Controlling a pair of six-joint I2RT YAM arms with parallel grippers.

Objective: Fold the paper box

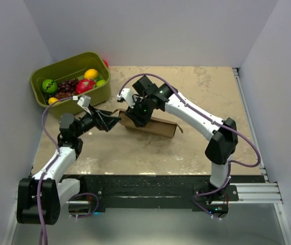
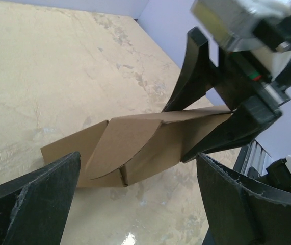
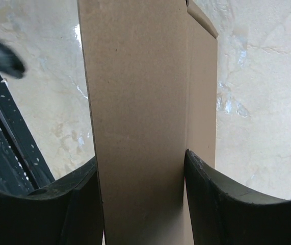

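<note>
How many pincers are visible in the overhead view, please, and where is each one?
2. The left pincer hangs open just left of the paper box, apparently not touching it. The right pincer is clamped on the box's left end from above.

On table (image 1: 206, 92), paper box (image 1: 160, 126); bin (image 1: 100, 92) of fruit (image 1: 84, 85) behind, leftward.

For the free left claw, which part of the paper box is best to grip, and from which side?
Probably its left end, pinched across the thin width, coming from the left: the paper box stands folded narrow, that end faces the open left claw, and the right claw clamps it farther along.
</note>
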